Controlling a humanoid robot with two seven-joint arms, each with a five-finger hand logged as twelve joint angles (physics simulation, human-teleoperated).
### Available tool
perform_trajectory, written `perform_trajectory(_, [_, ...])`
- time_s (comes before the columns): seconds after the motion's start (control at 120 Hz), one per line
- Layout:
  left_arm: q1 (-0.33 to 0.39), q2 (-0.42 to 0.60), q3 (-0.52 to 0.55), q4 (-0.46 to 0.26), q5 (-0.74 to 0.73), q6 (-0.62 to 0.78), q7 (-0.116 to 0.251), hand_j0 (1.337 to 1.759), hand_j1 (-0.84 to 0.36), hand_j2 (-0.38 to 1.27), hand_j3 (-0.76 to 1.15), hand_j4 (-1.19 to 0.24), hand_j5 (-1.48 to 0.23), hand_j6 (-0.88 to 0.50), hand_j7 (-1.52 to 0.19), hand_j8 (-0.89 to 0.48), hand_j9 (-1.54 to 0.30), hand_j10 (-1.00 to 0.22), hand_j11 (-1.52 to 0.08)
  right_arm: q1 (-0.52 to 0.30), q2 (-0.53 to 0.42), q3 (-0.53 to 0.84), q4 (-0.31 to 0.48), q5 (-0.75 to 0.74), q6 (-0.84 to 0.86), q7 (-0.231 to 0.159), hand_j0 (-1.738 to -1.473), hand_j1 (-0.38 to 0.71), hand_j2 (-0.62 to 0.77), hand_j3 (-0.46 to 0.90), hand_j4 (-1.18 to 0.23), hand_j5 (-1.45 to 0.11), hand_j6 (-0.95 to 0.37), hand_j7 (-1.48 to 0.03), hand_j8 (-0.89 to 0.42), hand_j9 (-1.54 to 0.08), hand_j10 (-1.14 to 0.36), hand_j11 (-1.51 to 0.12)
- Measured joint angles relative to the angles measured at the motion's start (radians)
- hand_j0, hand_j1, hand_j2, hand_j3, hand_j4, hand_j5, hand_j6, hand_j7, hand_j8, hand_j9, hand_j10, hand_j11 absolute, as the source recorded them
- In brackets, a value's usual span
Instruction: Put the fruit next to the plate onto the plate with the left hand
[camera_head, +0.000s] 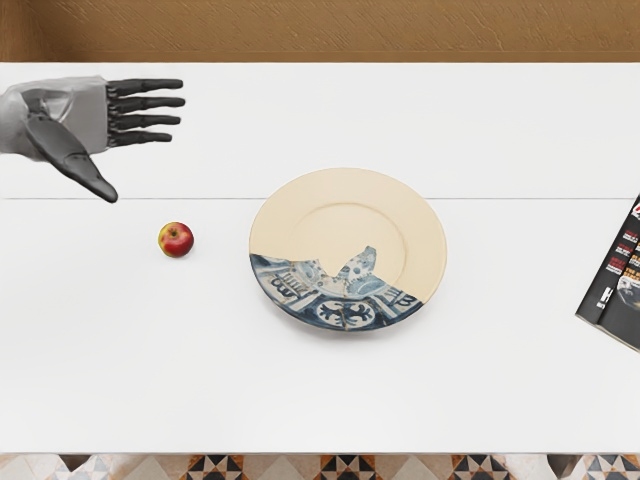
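Note:
A small red and yellow apple (176, 239) lies on the white table, a short way left of the plate (400, 215). The plate is cream with a blue pattern on its near part and holds nothing. My left hand (125, 125) comes in from the left edge and hovers above the table, behind and left of the apple. Its fingers are stretched out straight to the right and its thumb points down toward the apple. It holds nothing.
A magazine (618, 280) lies at the right edge of the table. The table's front edge runs along the bottom, with patterned floor below. A brown wall stands behind the table's far edge.

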Motion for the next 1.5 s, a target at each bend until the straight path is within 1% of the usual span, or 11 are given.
perform_trajectory(0.133, [0.002,-0.006,0.007,-0.002,0.066,0.033,0.003,1.658,0.34,0.00,0.00,-0.01,-0.01,-0.01,-0.01,-0.01,-0.01,-0.01,-0.01,0.002,0.000,0.001,0.000,0.000,-0.001,0.000,-1.658,-0.35,0.00,0.00,0.00,0.00,0.00,0.00,0.00,0.00,0.00,0.00])
perform_trajectory(0.267, [-0.008,-0.049,0.063,-0.006,0.311,0.318,0.008,1.658,0.33,0.00,0.00,-0.01,-0.02,-0.01,-0.02,-0.01,-0.02,-0.01,-0.02,0.002,0.000,0.000,0.000,0.000,-0.002,0.000,-1.658,-0.35,0.00,0.00,0.00,0.00,0.00,0.00,0.00,0.00,0.00,0.00])
perform_trajectory(0.408, [-0.174,-0.149,0.348,-0.041,0.448,0.751,0.013,1.658,0.33,0.00,0.00,-0.02,-0.02,-0.02,-0.02,-0.02,-0.02,-0.02,-0.02,0.002,0.000,0.000,0.000,0.000,-0.002,0.000,-1.658,-0.35,0.00,0.00,0.00,0.00,0.00,0.00,0.00,0.00,0.00,0.00])
perform_trajectory(0.508, [-0.192,-0.221,0.535,-0.077,0.476,1.001,0.013,1.658,0.31,0.01,0.00,-0.04,-0.05,-0.04,-0.05,-0.04,-0.05,-0.04,-0.05,0.002,0.000,0.000,0.000,0.000,-0.002,0.000,-1.658,-0.35,0.00,0.00,0.00,0.00,0.00,0.00,0.00,0.00,0.00,0.00])
perform_trajectory(0.608, [-0.192,-0.271,0.635,-0.091,0.483,1.134,0.007,1.658,0.29,0.01,0.00,-0.05,-0.07,-0.05,-0.07,-0.05,-0.07,-0.05,-0.07,0.002,0.000,0.000,0.000,0.000,-0.002,0.000,-1.658,-0.35,0.00,0.00,0.00,0.00,0.00,0.00,0.00,0.00,0.00,0.00])
perform_trajectory(0.7, [-0.211,-0.308,0.701,-0.094,0.483,1.185,0.005,1.658,0.26,0.02,0.00,-0.07,-0.09,-0.07,-0.09,-0.07,-0.09,-0.07,-0.09,0.002,0.000,0.000,0.000,0.000,-0.002,0.000,-1.658,-0.35,0.00,0.00,0.00,0.00,0.00,0.00,0.00,0.00,0.00,0.00])
perform_trajectory(0.85, [-0.331,-0.411,0.871,-0.095,0.426,1.212,0.006,1.658,0.21,0.03,0.00,-0.12,-0.16,-0.12,-0.16,-0.12,-0.16,-0.12,-0.16,0.002,0.000,0.000,0.000,0.000,-0.002,0.000,-1.658,-0.35,0.00,0.00,0.00,0.00,0.00,0.00,0.00,0.00,0.00,0.00])
perform_trajectory(1.067, [-0.358,-0.438,1.002,-0.095,0.354,1.218,0.039,1.658,0.17,0.03,0.00,-0.15,-0.19,-0.16,-0.19,-0.16,-0.19,-0.11,-0.17,0.002,0.000,0.000,0.000,0.000,-0.002,0.000,-1.658,-0.35,0.00,0.00,0.00,0.00,0.00,0.00,0.00,0.00,0.00,0.00])
perform_trajectory(1.125, [-0.367,-0.445,1.013,-0.090,0.354,1.219,0.042,1.658,0.15,0.03,0.00,-0.17,-0.21,-0.17,-0.21,-0.16,-0.20,-0.10,-0.25,0.002,0.000,0.000,0.000,0.000,-0.002,0.000,-1.658,-0.35,0.00,0.00,0.00,0.00,0.00,0.00,0.00,0.00,0.00,0.00])
perform_trajectory(1.217, [-0.373,-0.452,1.023,-0.083,0.356,1.219,0.044,1.658,0.11,0.04,0.00,-0.21,-0.25,-0.21,-0.25,-0.20,-0.23,0.02,-0.55,0.002,0.000,0.000,0.000,0.000,-0.002,0.000,-1.658,-0.35,0.00,0.00,0.00,0.00,0.00,0.00,0.00,0.00,0.00,0.00])
perform_trajectory(1.5, [-0.401,-0.446,1.036,-0.077,0.348,1.220,0.056,1.658,-0.11,0.08,0.00,-0.39,-0.50,-0.39,-0.50,-0.39,-0.49,-0.33,-0.57,0.002,0.000,0.000,0.000,0.000,-0.002,0.000,-1.658,-0.35,0.00,0.00,0.00,0.00,0.00,0.00,0.00,0.00,0.00,0.00])
